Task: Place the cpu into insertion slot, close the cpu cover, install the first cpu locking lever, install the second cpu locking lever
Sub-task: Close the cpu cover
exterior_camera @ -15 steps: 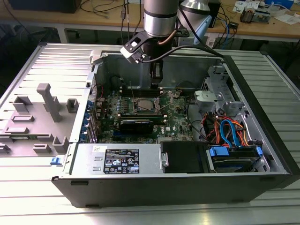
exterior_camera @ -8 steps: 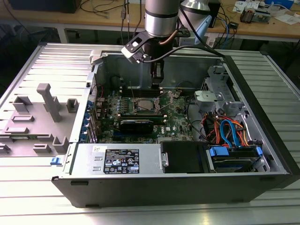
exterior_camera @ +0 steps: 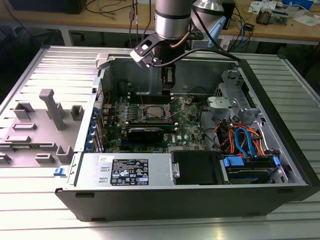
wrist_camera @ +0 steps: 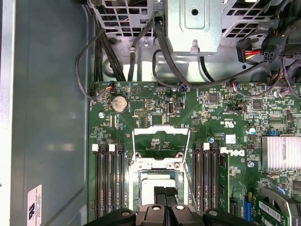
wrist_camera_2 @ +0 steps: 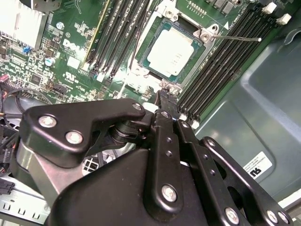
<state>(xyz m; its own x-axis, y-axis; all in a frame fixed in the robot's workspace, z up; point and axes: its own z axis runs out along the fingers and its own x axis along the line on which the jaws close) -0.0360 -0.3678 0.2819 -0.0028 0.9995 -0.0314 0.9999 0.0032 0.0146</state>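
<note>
The cpu (wrist_camera_2: pixel 171 51), a silver-topped square chip, lies flat in the insertion slot (wrist_camera_2: pixel 144 74) on the green motherboard (exterior_camera: pixel 187 127). In the first wrist view the cpu (wrist_camera: pixel 146 187) shows just beside my fingertips. The cpu cover (wrist_camera: pixel 162 128) stands flipped up behind the insertion slot (wrist_camera: pixel 134 165), with board visible through its cutout. A thin wire locking lever (wrist_camera_2: pixel 235 37) sticks out sideways, unlatched. My gripper (wrist_camera: pixel 164 192) hangs just above the slot's near edge, shut and holding nothing. In the exterior view the gripper (exterior_camera: pixel 168 84) hovers over the insertion slot (exterior_camera: pixel 154 111).
Black memory slots (wrist_camera: pixel 109 179) flank the socket on both sides. A finned heatsink (wrist_camera: pixel 281 153) sits close by. The drive cage (wrist_camera: pixel 193 23) and cable bundles (exterior_camera: pixel 240 140) crowd the exterior view's right. The case wall (wrist_camera_2: pixel 249 94) rises close behind. A grey fixture (exterior_camera: pixel 45 120) lies outside the case.
</note>
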